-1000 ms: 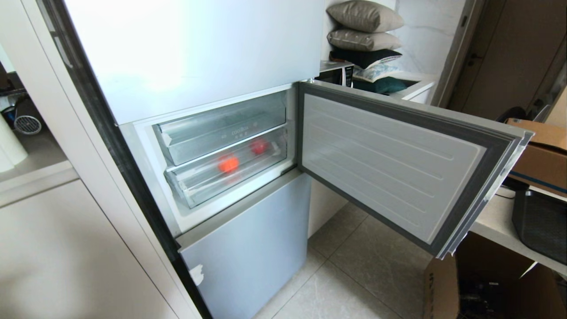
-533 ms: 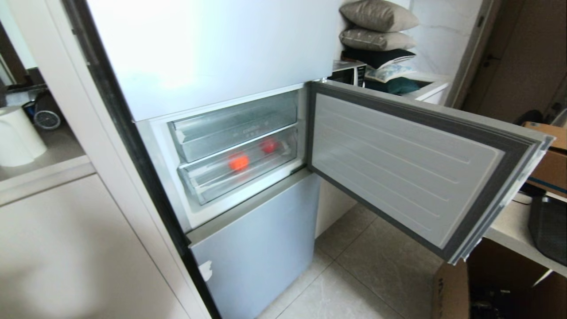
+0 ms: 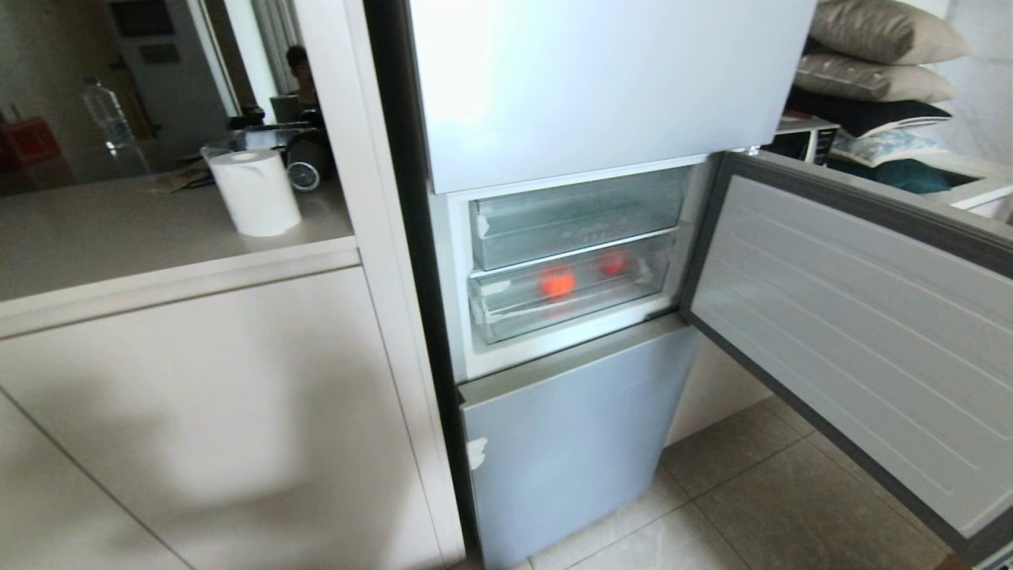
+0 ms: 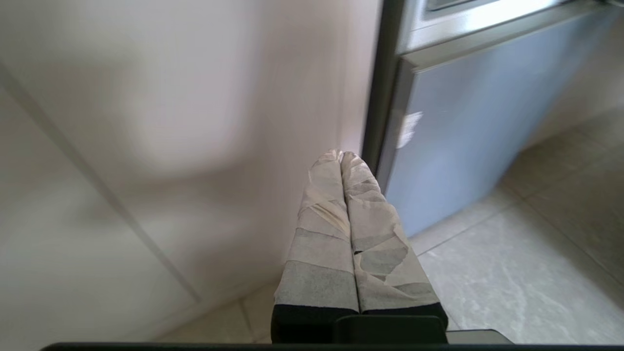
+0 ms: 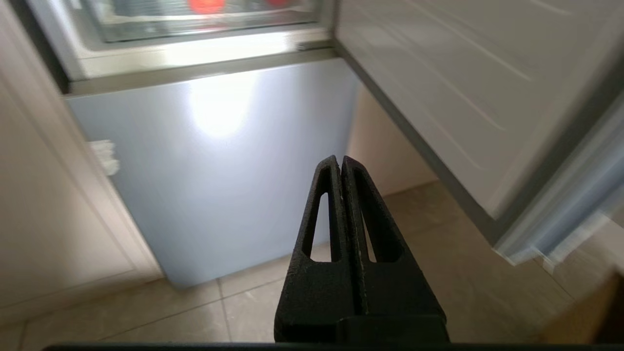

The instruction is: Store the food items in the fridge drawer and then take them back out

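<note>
Retrieval step, not yet begun: both fruits (image 3: 557,282) inside fridge drawer (image 3: 506,309), above and beyond right gripper (image 5: 340,161), pressed closed, empty; left gripper (image 4: 341,155) likewise; next, pull drawer.

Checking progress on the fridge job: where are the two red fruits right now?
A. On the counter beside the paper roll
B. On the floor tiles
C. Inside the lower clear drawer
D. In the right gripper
C: both fruits, orange-red and red, show through the front of the lower clear drawer, beneath the upper drawer.

two round red fruits (image 3: 557,282) (image 3: 611,263) inside clear drawer (image 3: 506,305)
</note>
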